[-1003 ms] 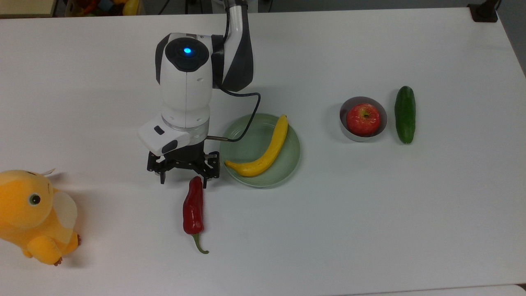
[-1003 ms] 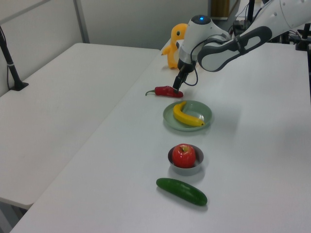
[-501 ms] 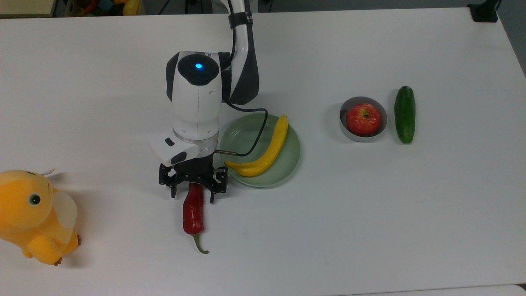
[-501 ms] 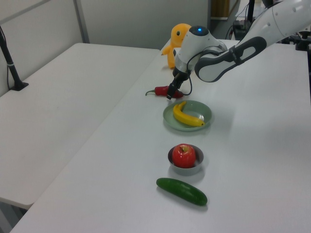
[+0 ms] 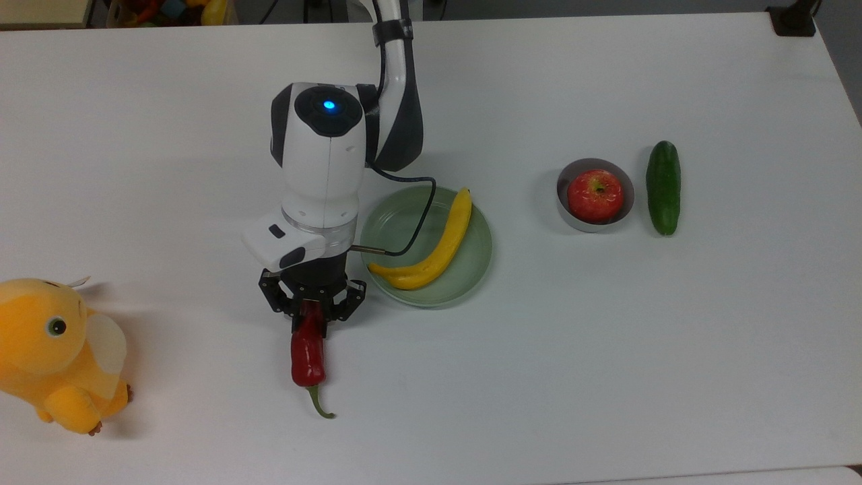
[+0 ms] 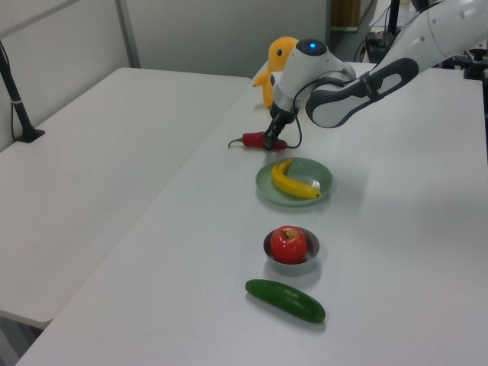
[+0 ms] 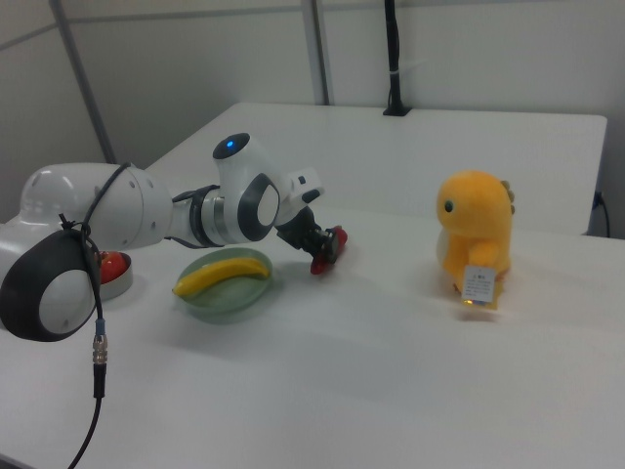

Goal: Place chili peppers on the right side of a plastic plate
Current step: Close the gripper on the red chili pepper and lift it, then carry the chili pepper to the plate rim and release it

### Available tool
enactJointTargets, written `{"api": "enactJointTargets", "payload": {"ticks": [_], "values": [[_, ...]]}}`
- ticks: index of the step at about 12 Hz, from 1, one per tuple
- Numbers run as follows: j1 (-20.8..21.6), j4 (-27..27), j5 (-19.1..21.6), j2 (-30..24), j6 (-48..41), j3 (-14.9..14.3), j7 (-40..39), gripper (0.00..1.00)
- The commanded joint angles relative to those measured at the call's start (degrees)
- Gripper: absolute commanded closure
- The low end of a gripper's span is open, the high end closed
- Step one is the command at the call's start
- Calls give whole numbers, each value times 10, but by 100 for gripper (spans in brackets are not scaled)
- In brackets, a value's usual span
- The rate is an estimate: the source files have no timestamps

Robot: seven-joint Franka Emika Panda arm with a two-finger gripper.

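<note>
Two containers sit on the white table (image 5: pixel 606 350): the plastic plate (image 5: pixel 471 266) holds a banana (image 5: pixel 438 246), and a small metal bowl (image 5: pixel 626 202) holds an apple (image 5: pixel 594 195), with a cucumber (image 5: pixel 663 187) just beside it. Since half a second ago, the gripper (image 5: pixel 311 316) has narrowed from spread to clamped on the chili pepper (image 5: pixel 307 350), shifting it slightly toward the top view's left. The pepper lies glossy, wrinkled, beside the plate, at the top view's left.

Banana (image 5: pixel 431 249) lay curved. Red apple (image 5: pixel 594 195) sat in grey bowl (image 5: pixel 628 202); cucumber (image 5: pixel 663 187) just beside. Yellow plush toy (image 5: pixel 57 353) stood well apart on white table (image 5: pixel 606 370).
</note>
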Motion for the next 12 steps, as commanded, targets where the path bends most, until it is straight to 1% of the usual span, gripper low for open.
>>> {"api": "enactJointTargets", "payload": {"ticks": [1,2,4,5,7,8,10,11,12], "values": [[-20,-92,-20,-86,2,25,9,89],[-24,-119,-20,-103,0,33,3,89],[-22,-206,-17,-169,-1,35,-22,89],[-21,-236,-14,-192,-1,35,-25,89],[-16,-270,-12,-215,-17,35,-28,88],[-15,-279,-10,-219,-23,35,-28,88],[-15,-279,-9,-225,-49,35,-28,87],[-15,-279,-9,-224,-57,35,-30,62],[-14,-276,-9,-224,-80,35,-30,1]]}}
